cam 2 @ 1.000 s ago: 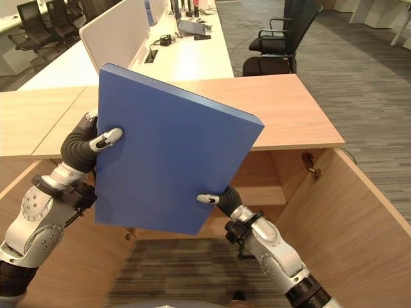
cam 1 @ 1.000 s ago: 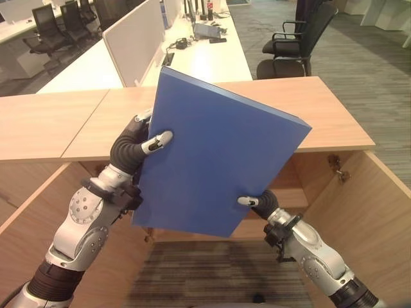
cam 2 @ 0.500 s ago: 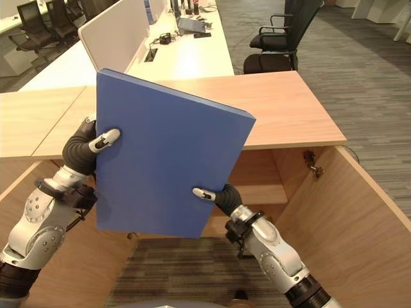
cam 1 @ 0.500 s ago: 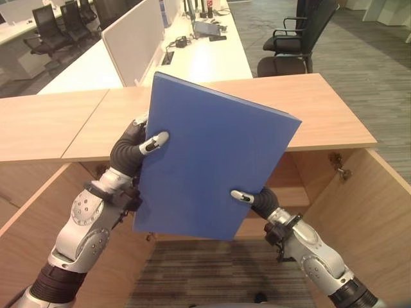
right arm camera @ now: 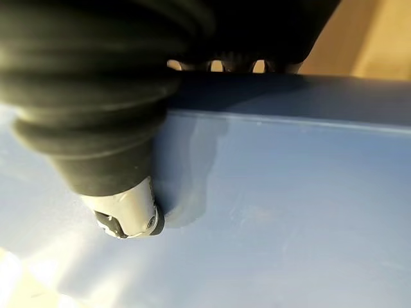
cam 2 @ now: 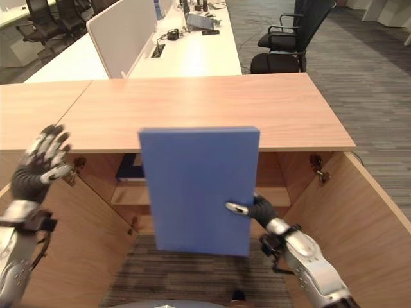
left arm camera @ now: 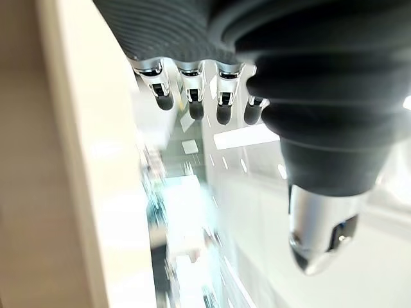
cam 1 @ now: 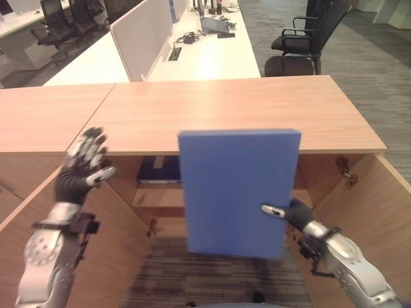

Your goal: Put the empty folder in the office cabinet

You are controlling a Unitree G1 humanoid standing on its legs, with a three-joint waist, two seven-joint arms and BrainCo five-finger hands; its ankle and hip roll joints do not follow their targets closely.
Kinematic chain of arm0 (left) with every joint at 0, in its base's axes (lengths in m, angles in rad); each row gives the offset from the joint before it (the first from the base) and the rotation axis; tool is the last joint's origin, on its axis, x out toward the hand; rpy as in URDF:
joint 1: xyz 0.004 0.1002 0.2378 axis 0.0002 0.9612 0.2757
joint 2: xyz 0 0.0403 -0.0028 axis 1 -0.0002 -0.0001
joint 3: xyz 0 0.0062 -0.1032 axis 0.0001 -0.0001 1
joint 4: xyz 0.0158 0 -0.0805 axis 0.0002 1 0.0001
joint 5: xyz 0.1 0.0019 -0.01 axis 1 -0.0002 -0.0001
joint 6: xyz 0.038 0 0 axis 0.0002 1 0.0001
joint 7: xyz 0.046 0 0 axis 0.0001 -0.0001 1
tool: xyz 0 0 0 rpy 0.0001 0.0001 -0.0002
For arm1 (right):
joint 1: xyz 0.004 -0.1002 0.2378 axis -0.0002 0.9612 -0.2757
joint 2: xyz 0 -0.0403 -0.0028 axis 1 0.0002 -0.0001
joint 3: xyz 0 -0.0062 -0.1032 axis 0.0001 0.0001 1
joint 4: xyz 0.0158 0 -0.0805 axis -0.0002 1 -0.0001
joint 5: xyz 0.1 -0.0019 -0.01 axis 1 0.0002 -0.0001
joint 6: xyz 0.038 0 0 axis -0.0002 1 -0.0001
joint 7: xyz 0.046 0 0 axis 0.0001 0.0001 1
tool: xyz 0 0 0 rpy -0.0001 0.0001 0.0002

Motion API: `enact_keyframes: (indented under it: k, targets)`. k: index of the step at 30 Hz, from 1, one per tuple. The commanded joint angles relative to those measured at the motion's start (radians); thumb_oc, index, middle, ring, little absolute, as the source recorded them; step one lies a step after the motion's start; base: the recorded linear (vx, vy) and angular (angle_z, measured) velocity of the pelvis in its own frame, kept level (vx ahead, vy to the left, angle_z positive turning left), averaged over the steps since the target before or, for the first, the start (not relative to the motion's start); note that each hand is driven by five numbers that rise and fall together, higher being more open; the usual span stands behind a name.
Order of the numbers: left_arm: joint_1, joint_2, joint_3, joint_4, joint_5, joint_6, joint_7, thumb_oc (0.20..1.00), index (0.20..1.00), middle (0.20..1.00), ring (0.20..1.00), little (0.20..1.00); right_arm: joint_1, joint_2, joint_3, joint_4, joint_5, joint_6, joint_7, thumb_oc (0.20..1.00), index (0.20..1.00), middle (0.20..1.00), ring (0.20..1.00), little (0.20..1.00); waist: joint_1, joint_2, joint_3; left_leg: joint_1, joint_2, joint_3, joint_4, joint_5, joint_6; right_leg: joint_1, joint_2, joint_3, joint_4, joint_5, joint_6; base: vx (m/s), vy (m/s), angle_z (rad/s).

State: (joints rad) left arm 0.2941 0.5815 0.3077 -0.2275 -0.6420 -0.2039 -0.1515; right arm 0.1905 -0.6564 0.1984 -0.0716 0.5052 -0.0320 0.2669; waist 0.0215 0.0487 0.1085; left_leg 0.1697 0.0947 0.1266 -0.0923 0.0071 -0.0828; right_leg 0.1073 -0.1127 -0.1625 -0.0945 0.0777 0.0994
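In front of open wood cabinet point(cam 1: 250, 109), blue folder point(cam 1: 237, 189) upright in right hand point(cam 1: 292, 212) pinch; left hand point(cam 1: 80, 168) fingers spread, office carpet point(cam 1: 212, 276) below.

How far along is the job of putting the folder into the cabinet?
Done: the cabinet stands open. In hand: the right hand pinches the upright blue folder in front of the opening; the left hand is open, off to the side. Left: setting the folder inside.
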Motion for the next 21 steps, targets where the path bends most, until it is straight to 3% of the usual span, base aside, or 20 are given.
enact_keyframes:
  k: [1, 4, 6, 9, 12, 16, 18, 19, 21]
  targets:
    - [-0.058, 0.012, 0.001, 0.018, -0.009, -0.054, -0.048, 1.0, 1.0, 1.0, 1.0, 1.0, -0.105, 0.051, 0.033, -0.07, -0.057, -0.079, 0.048, 0.2, 0.2, 0.2, 0.2, 0.2, -0.013, -0.038, -0.006, 0.006, -0.022, -0.037, 0.005, -0.034, 0.007, 0.099, -0.003, 0.01, 0.022, -0.14, 0.024, 0.03, 0.013, 0.06]
    - [0.031, -0.034, 0.004, 0.125, -0.028, -0.024, -0.097, 1.0, 1.0, 1.0, 1.0, 1.0, -0.077, 0.064, 0.034, -0.017, -0.079, -0.068, 0.067, 0.2, 0.2, 0.2, 0.2, 0.2, -0.002, -0.036, 0.004, -0.001, -0.023, -0.046, 0.005, -0.03, 0.008, 0.099, -0.003, 0.002, 0.022, -0.141, 0.024, -0.02, 0.018, 0.09]
    - [0.084, -0.048, -0.07, 0.263, -0.076, 0.041, -0.207, 1.0, 1.0, 1.0, 1.0, 1.0, -0.065, 0.074, 0.059, 0.052, -0.082, -0.052, 0.098, 0.2, 0.2, 0.2, 0.2, 0.2, 0.005, -0.033, 0.014, -0.012, -0.024, -0.056, 0.005, -0.021, 0.007, 0.093, -0.004, -0.008, 0.025, -0.139, 0.026, -0.04, 0.025, 0.1]
    - [0.102, -0.04, -0.151, 0.387, -0.069, 0.089, -0.28, 1.0, 1.0, 1.0, 1.0, 1.0, -0.077, 0.074, 0.099, 0.123, -0.125, -0.043, 0.12, 0.2, 0.2, 0.2, 0.2, 0.2, 0.009, -0.027, 0.019, -0.022, -0.025, -0.063, 0.005, -0.015, 0.006, 0.087, -0.005, -0.016, 0.027, -0.139, 0.029, -0.04, 0.02, 0.21]
    - [0.096, 0.021, -0.324, 0.589, 0.078, 0.107, -0.359, 1.0, 1.0, 1.0, 1.0, 1.0, -0.129, 0.099, 0.184, 0.28, -0.178, -0.04, 0.125, 0.2, 0.2, 0.2, 0.2, 0.2, 0.01, -0.018, 0.031, -0.043, -0.024, -0.071, 0.005, -0.006, 0.005, 0.067, -0.006, -0.024, 0.035, -0.136, 0.032, -0.05, 0.015, 0.11]
    - [0.024, 0.015, -0.474, 0.752, 0.272, 0.066, -0.325, 1.0, 1.0, 1.0, 1.0, 1.0, -0.181, 0.181, 0.238, 0.507, -0.132, -0.03, 0.085, 0.2, 0.2, 0.2, 0.2, 0.2, 0.009, -0.013, 0.044, -0.062, -0.026, -0.075, 0.005, 0.0, 0.004, 0.049, -0.005, -0.031, 0.041, -0.136, 0.032, -0.04, 0.002, 0.04]
    - [0.003, 0.002, -0.493, 0.779, 0.295, 0.06, -0.307, 1.0, 1.0, 1.0, 1.0, 1.0, -0.198, 0.207, 0.238, 0.56, -0.109, -0.03, 0.068, 0.2, 0.2, 0.2, 0.2, 0.2, 0.01, -0.012, 0.048, -0.066, -0.026, -0.078, 0.005, 0.002, 0.004, 0.045, -0.004, -0.032, 0.044, -0.139, 0.032, -0.04, -0.004, 0.08]
    - [-0.063, -0.059, -0.533, 0.871, 0.305, 0.063, -0.262, 1.0, 1.0, 1.0, 1.0, 1.0, -0.251, 0.271, 0.202, 0.688, -0.001, -0.029, 0.001, 0.2, 0.2, 0.2, 0.2, 0.2, 0.011, -0.009, 0.062, -0.085, -0.025, -0.086, 0.005, 0.007, 0.003, 0.028, -0.003, -0.035, 0.053, -0.142, 0.03, -0.07, -0.011, 0.21]
    - [-0.101, -0.082, -0.553, 0.904, 0.298, 0.057, -0.236, 1.0, 1.0, 1.0, 1.0, 1.0, -0.299, 0.301, 0.164, 0.744, 0.079, -0.038, -0.035, 0.2, 0.2, 0.2, 0.2, 0.2, 0.014, -0.002, 0.079, -0.099, -0.025, -0.091, 0.005, 0.013, 0.003, 0.01, -0.004, -0.039, 0.064, -0.144, 0.03, -0.08, -0.015, 0.2]
